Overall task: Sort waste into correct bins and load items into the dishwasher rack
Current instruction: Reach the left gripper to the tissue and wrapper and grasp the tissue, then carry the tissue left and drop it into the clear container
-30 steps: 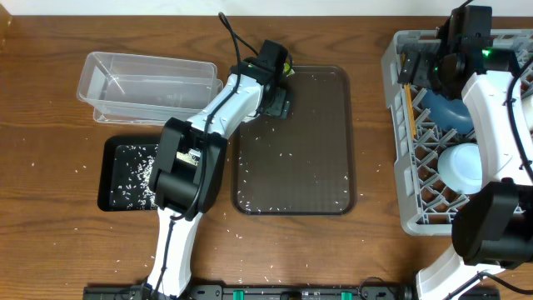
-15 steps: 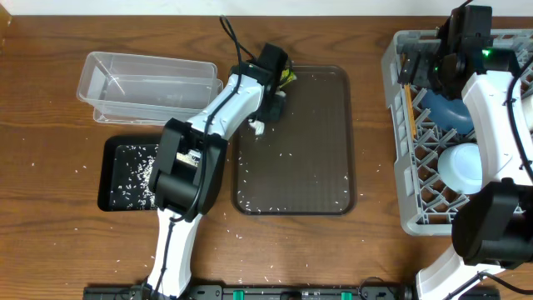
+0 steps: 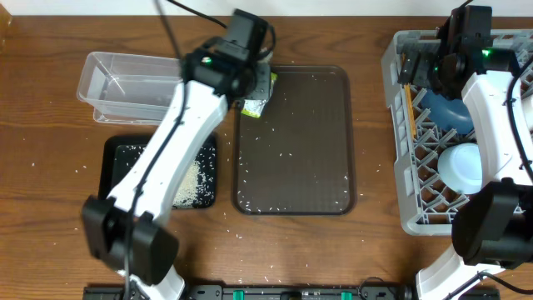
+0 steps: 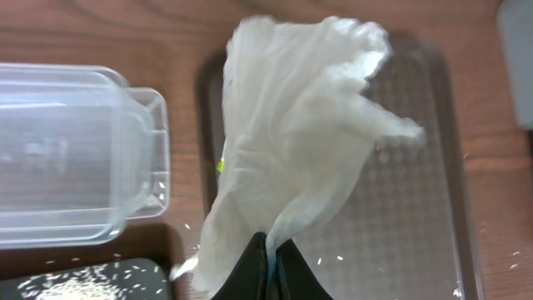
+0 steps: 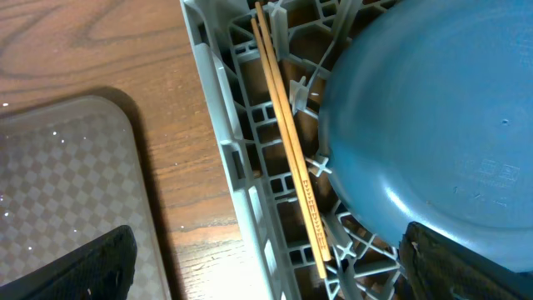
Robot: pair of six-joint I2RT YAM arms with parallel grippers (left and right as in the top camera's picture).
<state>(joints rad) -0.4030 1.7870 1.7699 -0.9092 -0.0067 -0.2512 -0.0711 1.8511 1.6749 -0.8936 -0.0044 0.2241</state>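
Note:
My left gripper [image 4: 271, 250] is shut on the crumpled white napkin [image 4: 291, 133], which hangs above the back left corner of the brown serving tray [image 4: 416, 208]. From overhead, the left gripper [image 3: 258, 83] is raised and the napkin [image 3: 265, 85] sits just under it. A yellow-green wrapper [image 3: 252, 106] shows at the tray's left edge; I cannot tell whether it lies there or hangs. My right gripper [image 5: 275, 275] stands open over the left rim of the grey rack [image 5: 225, 150]. In the rack lie the chopsticks [image 5: 291, 167] and the dark blue plate [image 5: 433, 125].
The clear tub [image 3: 146, 83] stands at the back left, with the black tray [image 3: 117, 179] in front of it holding a heap of rice [image 3: 187, 183]. Loose grains dot the brown tray [image 3: 308, 167] and the table. A white cup [image 3: 462, 165] sits in the rack [image 3: 400, 167].
The left gripper shut on the napkin at the tray's back left corner and lifted it. The whole left arm rose and swung left. The right arm stayed put.

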